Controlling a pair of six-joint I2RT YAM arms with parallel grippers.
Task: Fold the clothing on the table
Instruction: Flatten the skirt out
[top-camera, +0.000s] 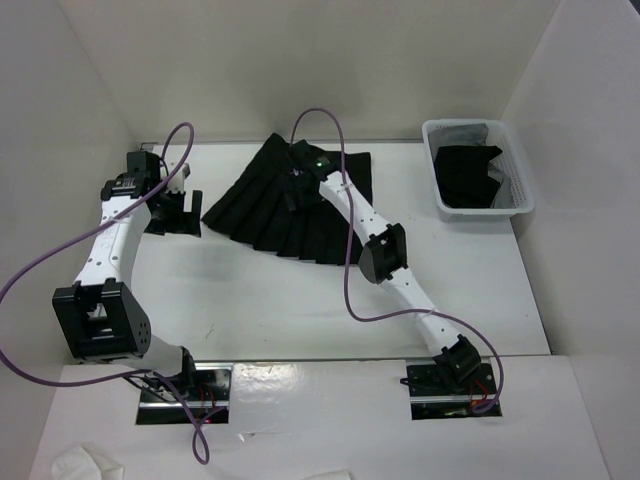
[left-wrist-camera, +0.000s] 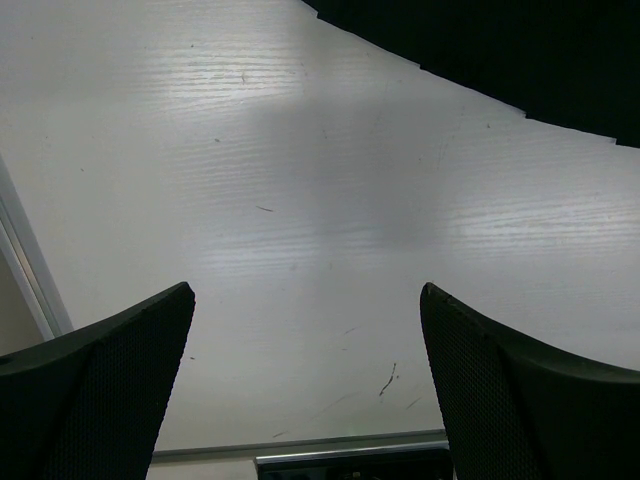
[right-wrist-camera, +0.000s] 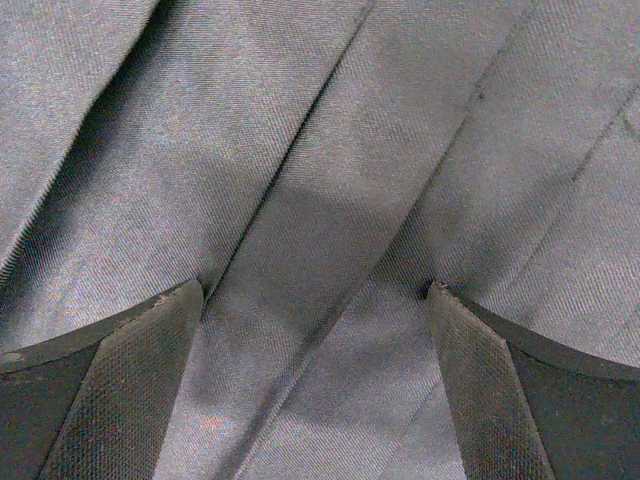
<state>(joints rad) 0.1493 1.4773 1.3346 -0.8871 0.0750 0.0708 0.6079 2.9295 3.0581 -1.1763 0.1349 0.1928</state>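
- A black pleated skirt (top-camera: 290, 205) lay spread flat in a fan shape on the white worktop (top-camera: 300, 300), its narrow waist end at the far side and its wide hem at the near side.
- The bare part of the worktop stretched away from the skirt's hem toward the arm bases.
- The right claw (right-wrist-camera: 315, 290) was directly over the skirt, at the far middle part near the waist end.
- Its jaws stood wide apart, and its two textured fingers (right-wrist-camera: 110, 390) had their tips down at the cloth.
- Only flat pleats showed between them, with no fabric pinched or lifted.
- The left claw (left-wrist-camera: 305, 295) was just off the skirt's left corner, over bare worktop.
- It too was spread to its widest and had hold of nothing.
- In the left wrist view the skirt's stepped dark edge crossed the upper right corner, well clear of that claw's fingers (left-wrist-camera: 100, 400).
- A white plastic bin (top-camera: 520, 200) stood to the right of the skirt, apart from it, with a dark bundled garment (top-camera: 468, 178) inside.
- Purple cables (top-camera: 348, 290) looped along both arms, the right arm's cable arching above the skirt's far edge.
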